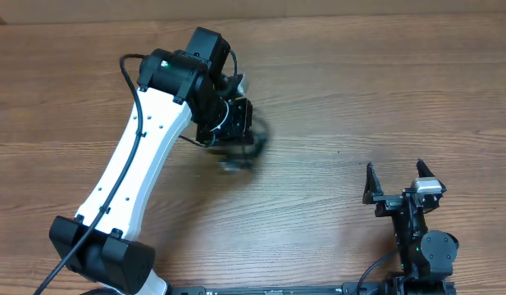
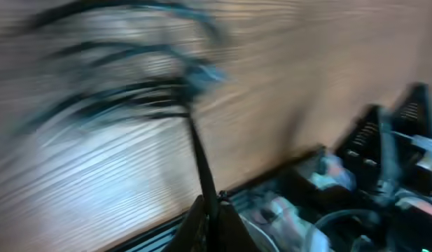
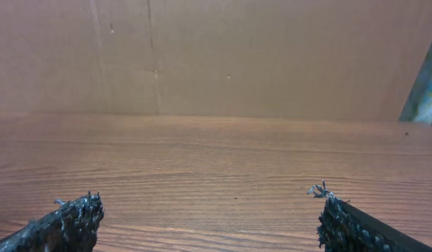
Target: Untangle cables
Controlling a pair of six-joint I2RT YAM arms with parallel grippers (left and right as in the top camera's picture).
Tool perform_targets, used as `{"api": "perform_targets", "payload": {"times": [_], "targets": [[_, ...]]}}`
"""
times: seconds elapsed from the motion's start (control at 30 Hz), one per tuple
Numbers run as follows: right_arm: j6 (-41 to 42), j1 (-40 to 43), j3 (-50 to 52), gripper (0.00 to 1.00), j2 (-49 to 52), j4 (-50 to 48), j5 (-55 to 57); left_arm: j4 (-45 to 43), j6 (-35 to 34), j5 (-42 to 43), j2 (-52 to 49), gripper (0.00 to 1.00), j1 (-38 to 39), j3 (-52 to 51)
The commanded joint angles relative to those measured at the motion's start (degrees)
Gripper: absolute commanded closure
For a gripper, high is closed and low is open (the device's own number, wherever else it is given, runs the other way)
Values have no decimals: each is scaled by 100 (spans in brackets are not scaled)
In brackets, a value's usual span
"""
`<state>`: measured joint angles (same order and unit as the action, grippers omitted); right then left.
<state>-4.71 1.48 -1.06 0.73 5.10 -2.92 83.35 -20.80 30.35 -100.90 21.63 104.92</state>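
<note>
Cables (image 2: 199,157) hang in loose loops from left gripper (image 2: 210,204).

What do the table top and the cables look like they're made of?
The table: wood or wood-look laminate, matte brown; long grain lines run across it. The cables: thin black cords, probably rubber or plastic sheathed; they bend in loose loops, though blur hides the finish.
</note>
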Motion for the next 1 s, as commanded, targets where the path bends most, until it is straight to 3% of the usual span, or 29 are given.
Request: {"api": "perform_targets", "payload": {"times": [0.0,0.07,0.13,0.23,0.33,0.4,0.43,0.5,0.63,0.7,0.8,0.97], "targets": [[-4,15,57,0,-57,-39,31,52,-546,-719,107,96,-70,133],[-4,15,57,0,-57,-39,31,365,-1246,-2181,105,96,-2,131],[-4,15,57,0,-57,-39,31,575,-1285,-2435,105,96,46,131],[-4,15,57,0,-57,-39,31,455,-422,-1113,105,96,42,131],[-4,15,57,0,-57,-39,31,267,619,896,105,96,-39,133],[-4,15,57,0,-57,-39,31,133,772,1628,105,96,-109,133],[-4,15,57,0,-57,-39,31,66,708,1593,105,96,-131,133],[-4,15,57,0,-57,-39,31,-7,295,767,105,96,-138,133],[-4,15,57,0,-57,-39,31,411,-1108,-2103,105,96,-17,131],[-4,15,57,0,-57,-39,31,535,-1095,-2312,105,96,22,133],[-4,15,57,0,-57,-39,31,450,-481,-986,105,96,-22,149],[-4,15,57,0,-57,-39,31,50,560,2055,105,96,-286,155]]}}
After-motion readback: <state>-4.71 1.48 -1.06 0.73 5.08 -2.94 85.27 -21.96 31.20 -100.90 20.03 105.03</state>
